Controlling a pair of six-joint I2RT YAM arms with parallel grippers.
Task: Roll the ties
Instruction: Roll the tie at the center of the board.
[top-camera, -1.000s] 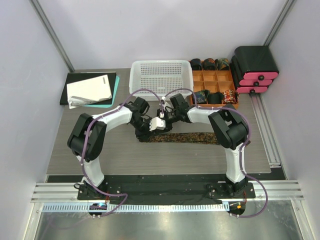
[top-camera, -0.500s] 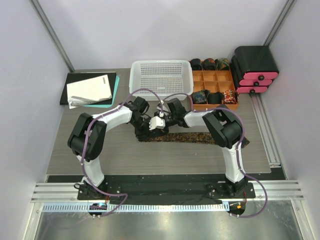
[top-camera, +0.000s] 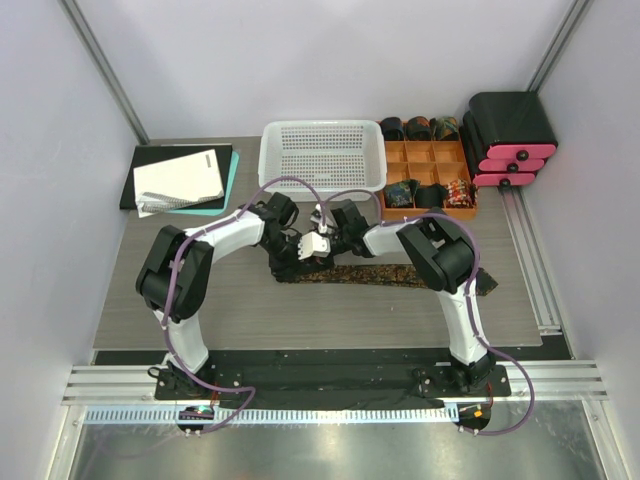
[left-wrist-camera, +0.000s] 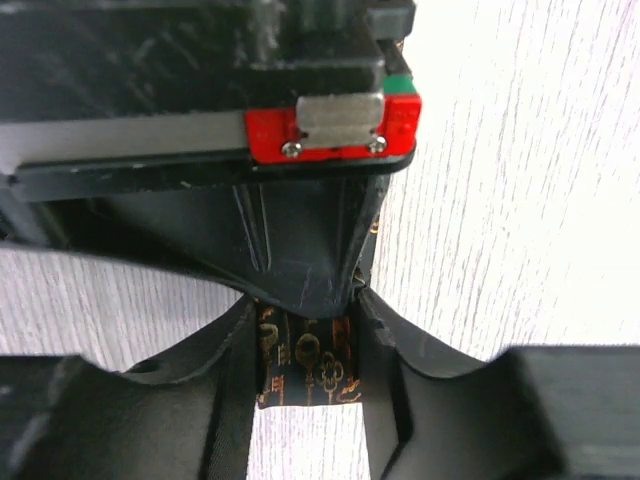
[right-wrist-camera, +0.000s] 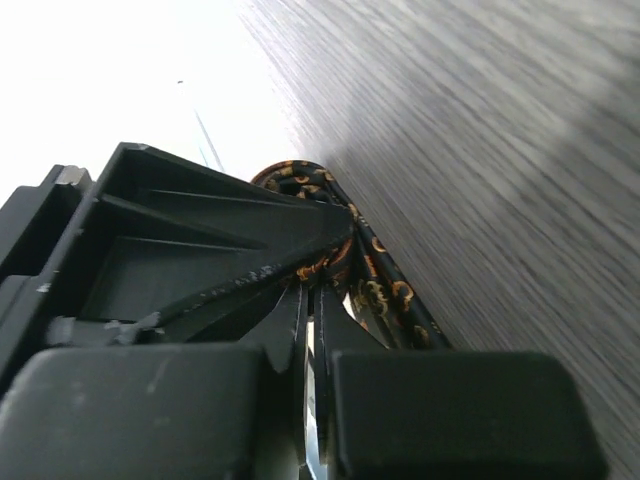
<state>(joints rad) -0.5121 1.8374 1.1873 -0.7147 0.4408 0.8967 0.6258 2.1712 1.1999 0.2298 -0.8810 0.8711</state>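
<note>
The left arm and right arm bend inward, wrists meeting low over the worktop. The left jaws grasp the tie's rolled end. The right jaws are clenched on that same end, and the rest of the tie lies flat toward the right.

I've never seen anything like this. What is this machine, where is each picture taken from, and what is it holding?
These are two robot arms bolted to the near edge of a table, each ending in a two-finger gripper. The wide picture looks down from above. The two close-ups come from cameras on the wrists. A patterned tie lies stretched across the table. The left gripper is closed on its partly rolled end, and the right gripper seems to pinch that same end. Behind them are a white basket, an orange tray with rolled ties, black-and-pink drawers and notebooks.
</note>
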